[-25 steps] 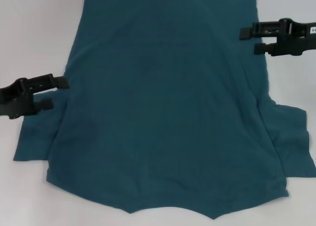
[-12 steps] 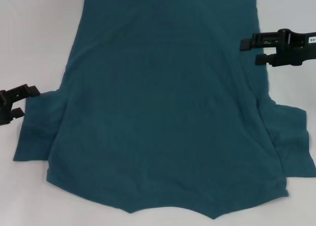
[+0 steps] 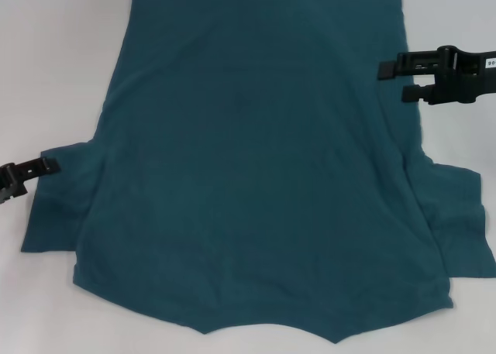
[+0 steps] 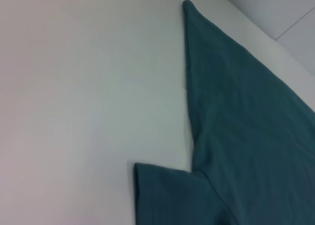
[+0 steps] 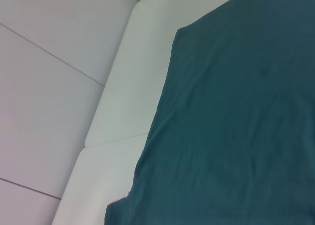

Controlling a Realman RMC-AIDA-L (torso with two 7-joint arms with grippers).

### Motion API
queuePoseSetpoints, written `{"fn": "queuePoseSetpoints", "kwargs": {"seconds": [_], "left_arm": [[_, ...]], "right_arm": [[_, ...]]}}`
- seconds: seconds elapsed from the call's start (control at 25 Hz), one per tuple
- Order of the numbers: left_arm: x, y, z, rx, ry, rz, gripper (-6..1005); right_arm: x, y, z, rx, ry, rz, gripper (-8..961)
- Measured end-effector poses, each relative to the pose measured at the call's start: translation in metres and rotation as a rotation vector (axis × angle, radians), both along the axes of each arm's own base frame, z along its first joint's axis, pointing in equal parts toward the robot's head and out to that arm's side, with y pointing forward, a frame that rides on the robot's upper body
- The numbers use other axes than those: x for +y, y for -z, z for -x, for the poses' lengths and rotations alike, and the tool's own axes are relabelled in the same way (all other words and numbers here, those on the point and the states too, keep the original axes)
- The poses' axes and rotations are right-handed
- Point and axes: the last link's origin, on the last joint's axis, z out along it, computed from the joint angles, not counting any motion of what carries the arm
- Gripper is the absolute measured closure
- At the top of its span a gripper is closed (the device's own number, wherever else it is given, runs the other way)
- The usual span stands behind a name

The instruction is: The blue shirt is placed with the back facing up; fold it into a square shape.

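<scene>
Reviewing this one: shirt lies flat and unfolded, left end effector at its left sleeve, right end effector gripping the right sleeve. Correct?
Not quite. The right end effector is open at the blue shirt's side edge, well above the right sleeve, as the head view shows. The left end effector is at the left sleeve; the shirt lies unfolded.

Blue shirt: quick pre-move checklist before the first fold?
1. Blue shirt spread flat on the white table, no fold made yet: ok.
2. Both sleeves laid out to the sides: ok.
3. Left gripper at the tip of the left sleeve, ready to grasp: jaws open, no cloth held yet.
4. Right gripper at the shirt's right edge, jaws open, nothing held: ok.
5. Far hem straight and unbunched: ok.
6. Near edge fully in the head view: ok, it ends just above the picture's bottom.
</scene>
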Motion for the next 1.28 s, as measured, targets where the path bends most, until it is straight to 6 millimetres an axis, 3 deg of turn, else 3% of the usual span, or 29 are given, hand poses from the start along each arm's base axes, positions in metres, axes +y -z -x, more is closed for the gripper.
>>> {"fn": "queuePoseSetpoints", "kwargs": {"seconds": [1.28], "left_arm": [[-0.002, 0.026, -0.003, 0.017, 0.017, 0.085, 96]], "right_arm": [[-0.002, -0.003, -0.005, 0.011, 0.017, -0.013, 90]]}}
